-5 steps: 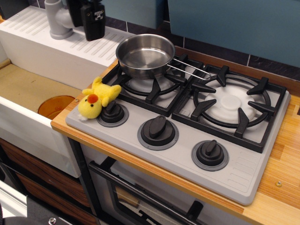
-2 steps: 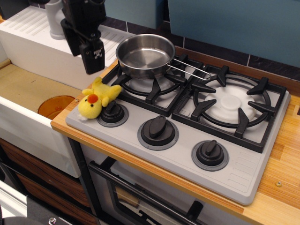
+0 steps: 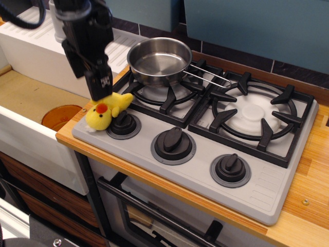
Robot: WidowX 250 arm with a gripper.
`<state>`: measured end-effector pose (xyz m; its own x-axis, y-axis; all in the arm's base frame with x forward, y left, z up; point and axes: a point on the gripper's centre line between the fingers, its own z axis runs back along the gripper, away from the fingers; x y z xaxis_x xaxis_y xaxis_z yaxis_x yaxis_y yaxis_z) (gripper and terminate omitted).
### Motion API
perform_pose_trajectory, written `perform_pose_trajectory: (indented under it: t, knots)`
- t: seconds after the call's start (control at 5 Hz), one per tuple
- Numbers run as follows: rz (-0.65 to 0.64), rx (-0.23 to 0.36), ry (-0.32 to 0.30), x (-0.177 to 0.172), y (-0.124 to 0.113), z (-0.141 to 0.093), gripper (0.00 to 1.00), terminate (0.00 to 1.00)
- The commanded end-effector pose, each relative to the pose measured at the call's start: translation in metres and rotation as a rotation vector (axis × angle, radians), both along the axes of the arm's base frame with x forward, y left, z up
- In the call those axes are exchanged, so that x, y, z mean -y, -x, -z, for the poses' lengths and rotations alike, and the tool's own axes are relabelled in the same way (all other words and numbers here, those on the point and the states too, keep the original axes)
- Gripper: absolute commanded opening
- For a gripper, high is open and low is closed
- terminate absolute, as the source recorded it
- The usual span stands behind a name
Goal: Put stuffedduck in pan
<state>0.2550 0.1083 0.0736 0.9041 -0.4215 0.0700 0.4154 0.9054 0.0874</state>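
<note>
The stuffedduck (image 3: 107,111), bright yellow with an orange-red beak, lies on its side at the front left corner of the stove, against the left knob (image 3: 123,124). The pan (image 3: 159,59), shiny steel and empty, sits on the back left burner with its wire handle (image 3: 206,76) pointing right. My black gripper (image 3: 101,90) hangs straight down over the duck's upper end, its tips touching or just above the plush. I see it side-on, so the gap between its fingers is hidden.
The grey stove (image 3: 267,193) has two black grates and three knobs along its front. A sink (image 3: 31,98) with an orange see-through bowl (image 3: 60,117) lies to the left, a white ribbed drainboard (image 3: 36,41) behind it. A wooden counter (image 3: 313,206) surrounds the stove.
My gripper has come down and forward from the back left, from above the drainboard to right over the duck. The duck and pan have not moved.
</note>
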Motion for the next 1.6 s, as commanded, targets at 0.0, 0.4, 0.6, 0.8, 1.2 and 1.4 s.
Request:
perform_pose_trajectory:
  t: [0.0,0.4,0.6,0.8,1.2,1.4]
  knots:
    - [0.025,0.093,0.007,0.001,-0.001,0.015,1.0,0.0]
    - [0.045,0.108,0.037,-0.009,-0.004,0.037,1.0,0.0]
    - [0.053,0.118,0.045,-0.017,-0.003,0.048,1.0,0.0]
    - [0.048,0.099,0.052,-0.022,0.001,0.054,0.0,0.0]
    - [0.037,0.045,0.027,-0.026,-0.004,0.028,0.0,0.0]
    - [0.072,0.013,0.016,-0.024,-0.019,-0.011,0.0,0.0]
